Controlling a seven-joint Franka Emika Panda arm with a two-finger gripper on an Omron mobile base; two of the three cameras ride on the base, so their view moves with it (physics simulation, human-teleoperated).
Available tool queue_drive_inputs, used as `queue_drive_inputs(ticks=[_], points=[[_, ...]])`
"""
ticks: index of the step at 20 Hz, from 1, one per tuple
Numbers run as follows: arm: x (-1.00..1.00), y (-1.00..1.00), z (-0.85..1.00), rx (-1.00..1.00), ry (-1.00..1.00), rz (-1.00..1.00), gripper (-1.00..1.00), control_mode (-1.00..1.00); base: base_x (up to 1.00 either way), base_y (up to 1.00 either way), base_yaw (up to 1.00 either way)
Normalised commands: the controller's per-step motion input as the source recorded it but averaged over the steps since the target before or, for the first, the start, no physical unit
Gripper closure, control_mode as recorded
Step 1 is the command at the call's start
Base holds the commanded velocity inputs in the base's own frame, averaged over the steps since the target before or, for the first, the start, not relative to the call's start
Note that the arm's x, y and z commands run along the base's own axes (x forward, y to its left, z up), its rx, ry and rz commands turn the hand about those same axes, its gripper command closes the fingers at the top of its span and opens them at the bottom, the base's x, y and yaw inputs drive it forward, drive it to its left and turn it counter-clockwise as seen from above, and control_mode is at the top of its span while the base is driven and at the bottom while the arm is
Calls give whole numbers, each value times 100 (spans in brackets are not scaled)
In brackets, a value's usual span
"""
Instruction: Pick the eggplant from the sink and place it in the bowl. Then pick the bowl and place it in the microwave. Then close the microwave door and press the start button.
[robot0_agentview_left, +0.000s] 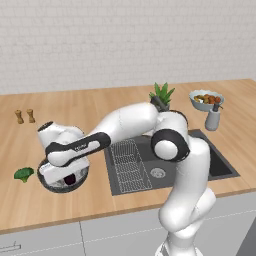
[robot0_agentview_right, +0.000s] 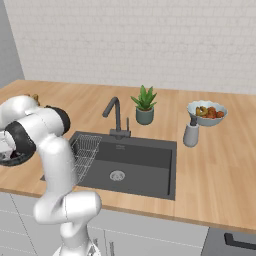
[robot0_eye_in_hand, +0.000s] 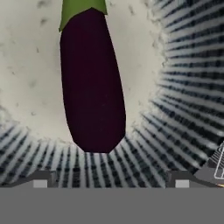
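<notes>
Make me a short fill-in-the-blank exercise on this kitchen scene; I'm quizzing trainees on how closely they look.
1. The eggplant lies inside the ____.
2. The gripper hangs over the bowl with its jaws ____.
3. The green broccoli lies on the ____, beside the bowl.
4. The wire rack sits in the ____.

Missing words: bowl; open; counter; sink

The eggplant (robot0_eye_in_hand: 92, 83) had a smooth, dark purple skin with little shine. The bowl (robot0_eye_in_hand: 26, 65) looked like ceramic, pale and speckled inside, streaked near its rim. The counter (robot0_agentview_left: 100, 105) was light wood, the sink (robot0_agentview_right: 145, 160) matt dark grey.
</notes>
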Motion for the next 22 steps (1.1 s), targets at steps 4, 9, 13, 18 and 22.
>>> queue_drive_inputs(ticks=[4, 9, 13, 18, 22], points=[[-10, -76, 52, 14, -12, 0, -100, -100, 0, 0, 0], [0, -67, 56, 22, -6, 0, -100, -100, 0, 0, 0], [0, -45, 5, 24, -8, 0, -100, -100, 0, 0, 0], [19, -17, -10, 15, -18, 3, -100, -100, 0, 0, 0], [33, 2, -13, 0, -13, 7, -100, -100, 0, 0, 0]])
